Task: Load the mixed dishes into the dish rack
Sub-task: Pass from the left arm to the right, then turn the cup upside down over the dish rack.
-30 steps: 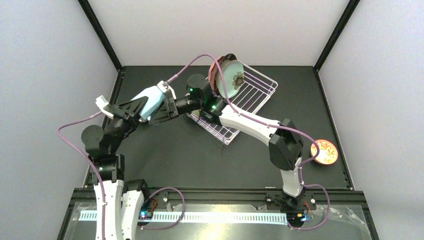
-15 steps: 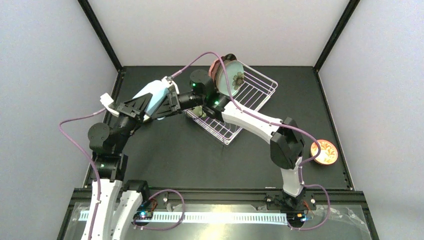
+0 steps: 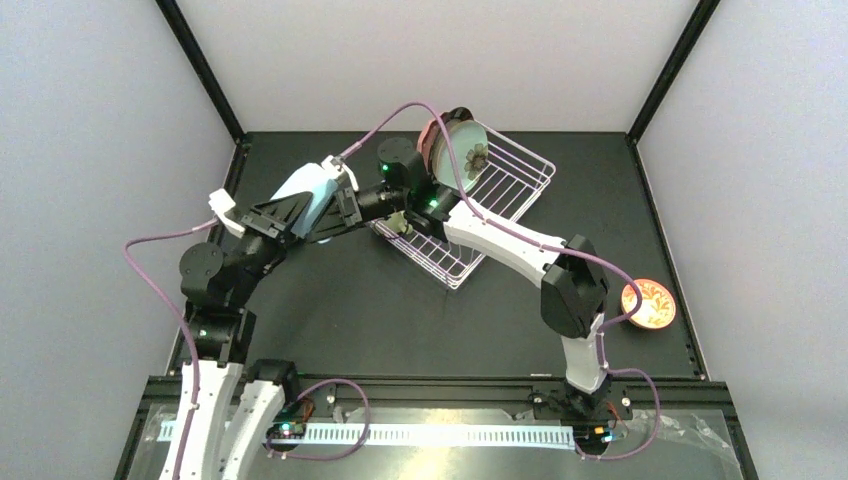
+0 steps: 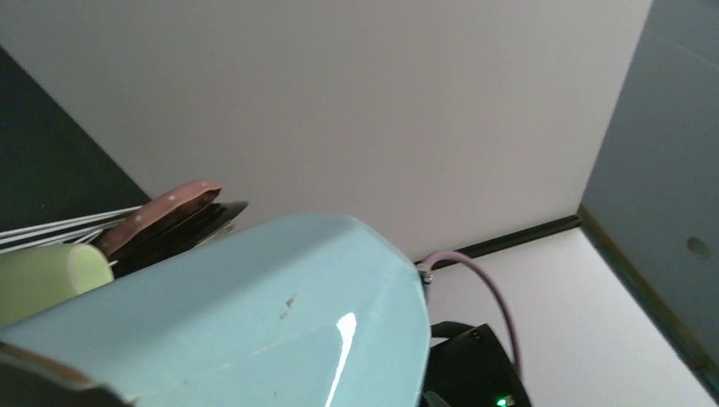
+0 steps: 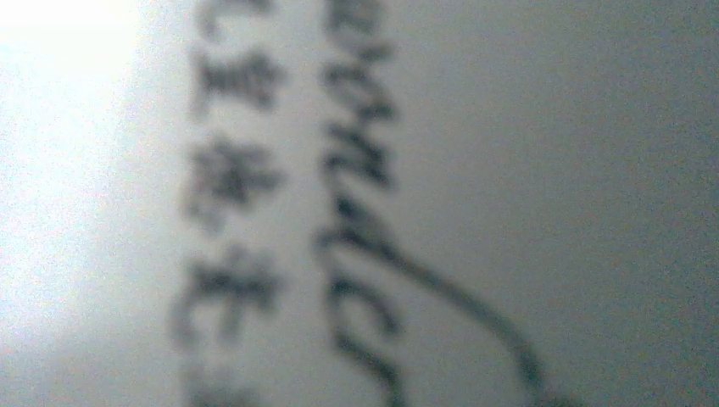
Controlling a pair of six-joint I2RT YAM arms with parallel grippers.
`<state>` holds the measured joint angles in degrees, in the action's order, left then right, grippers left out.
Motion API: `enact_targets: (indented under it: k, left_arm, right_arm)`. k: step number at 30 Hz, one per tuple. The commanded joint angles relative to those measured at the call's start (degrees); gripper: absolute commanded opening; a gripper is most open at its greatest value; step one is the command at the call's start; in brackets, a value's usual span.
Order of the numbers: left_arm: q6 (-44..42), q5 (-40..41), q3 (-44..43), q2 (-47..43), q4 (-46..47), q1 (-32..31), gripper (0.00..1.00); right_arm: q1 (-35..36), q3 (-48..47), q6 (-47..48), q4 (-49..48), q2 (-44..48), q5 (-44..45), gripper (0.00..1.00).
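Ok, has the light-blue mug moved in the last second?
Yes. The light-blue mug has shifted right and slightly farther back, closer to the dish rack, which stayed put.

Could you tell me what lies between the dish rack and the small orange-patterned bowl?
Top view: only the right arm's elbow sits between dish rack and small orange-patterned bowl.

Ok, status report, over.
Left gripper and right gripper at light-blue ceramic mug, jaws unreadable. Mug raised beside white wire dish rack. Right forearm crosses rack's near edge.
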<state>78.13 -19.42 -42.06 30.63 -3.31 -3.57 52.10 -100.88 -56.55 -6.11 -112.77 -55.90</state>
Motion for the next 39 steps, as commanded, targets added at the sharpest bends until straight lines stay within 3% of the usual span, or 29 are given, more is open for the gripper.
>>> enact_targets:
  k: [1,6,12,26,32,39]
  left_arm:
    - [-1.91,-3.13,-1.11,1.4,-7.05,-1.78,0.85]
    - [-4.18,-1.34,-3.83,3.4,-8.48,-1.79,0.99]
    - [-8.76,-0.25,-8.09,5.9,-13.37,-1.75,0.99]
    - [-12.25,1.05,-4.47,2.84,-15.37,-1.78,0.99]
    - [-15.46,1.45,-8.21,5.57,-18.9,-1.74,0.99]
    - [-19.83,2.86,-11.87,10.87,-25.32,-1.74,0.99]
  right_arm:
    - [0.98,-1.88,7.41,-0.23,1.06,3.25,0.0]
    - [-0.3,-2.27,11.6,3.79,2.19,4.05,0.0]
    - [-2.77,-4.09,15.6,9.92,3.68,5.69,0.0]
    - [-11.94,-9.59,19.77,18.55,5.63,8.42,0.0]
    - [-12.36,-15.52,37.58,38.17,4.67,18.2,0.0]
    - [-12.35,-6.13,49.42,47.34,10.79,37.4,0.0]
